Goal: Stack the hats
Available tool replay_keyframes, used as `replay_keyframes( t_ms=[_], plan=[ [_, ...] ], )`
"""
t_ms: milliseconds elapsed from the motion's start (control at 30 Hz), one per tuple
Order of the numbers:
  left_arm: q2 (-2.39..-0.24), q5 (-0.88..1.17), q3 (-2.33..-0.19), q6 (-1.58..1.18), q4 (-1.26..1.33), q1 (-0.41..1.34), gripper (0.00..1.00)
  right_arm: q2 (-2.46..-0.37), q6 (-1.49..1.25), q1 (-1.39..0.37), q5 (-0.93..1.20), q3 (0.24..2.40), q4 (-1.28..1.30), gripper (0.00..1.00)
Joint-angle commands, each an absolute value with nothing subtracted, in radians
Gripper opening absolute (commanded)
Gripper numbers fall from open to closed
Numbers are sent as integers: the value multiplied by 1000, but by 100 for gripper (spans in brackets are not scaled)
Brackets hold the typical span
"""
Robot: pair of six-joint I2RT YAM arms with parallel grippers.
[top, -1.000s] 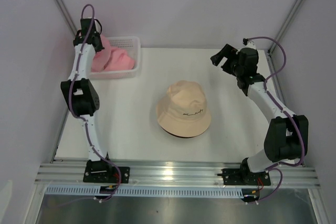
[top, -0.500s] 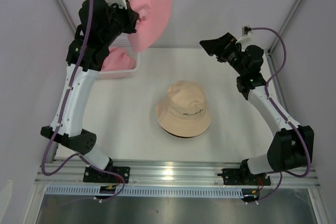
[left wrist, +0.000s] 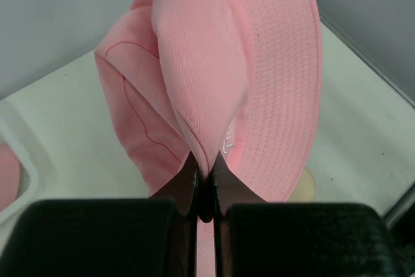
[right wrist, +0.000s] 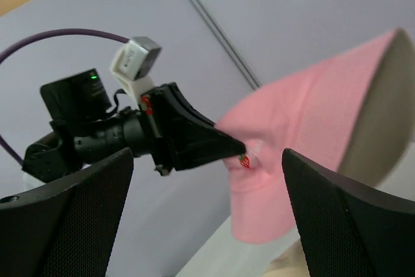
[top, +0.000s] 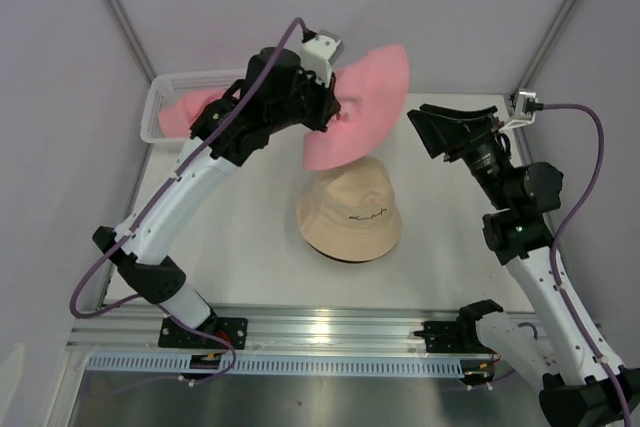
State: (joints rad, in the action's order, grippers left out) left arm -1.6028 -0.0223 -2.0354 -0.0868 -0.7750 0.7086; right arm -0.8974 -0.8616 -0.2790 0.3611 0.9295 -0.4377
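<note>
- One pink hat (top: 365, 107) hangs in the air above the middle of the bench (top: 230, 237). The left gripper (left wrist: 204, 189) pinches it at a fold, jaws clamped tight on the cloth.
- A second pink hat (top: 182, 117) lies inside the white basket (top: 152, 112) at the far left corner.
- The beige hat (top: 350, 209) sits crown up at the middle of the bench, just below the hanging pink one.
- The right gripper (top: 455, 129) is up at the right, jaws spread wide and holding nothing, facing the hanging pink hat.
</note>
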Motion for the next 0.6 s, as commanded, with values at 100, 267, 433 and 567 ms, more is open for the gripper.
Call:
replay_keyframes(
  t_ms=[100, 267, 433, 567],
  plan=[
    [-1566, -60, -2003, -95, -729, 802, 1, -916, -824, -319, 291, 882, -313, 99],
    [-1543, -31, -1967, -110, -713, 821, 1, -888, -755, -351, 167, 881, -197, 98],
    [-1514, -58, -1919, -110, -695, 830, 1, -850, -724, -371, 77, 879, -118, 96],
    [-1499, -17, -1904, -126, -675, 833, 1, -871, -735, -379, 89, 865, -146, 93]
  ],
)
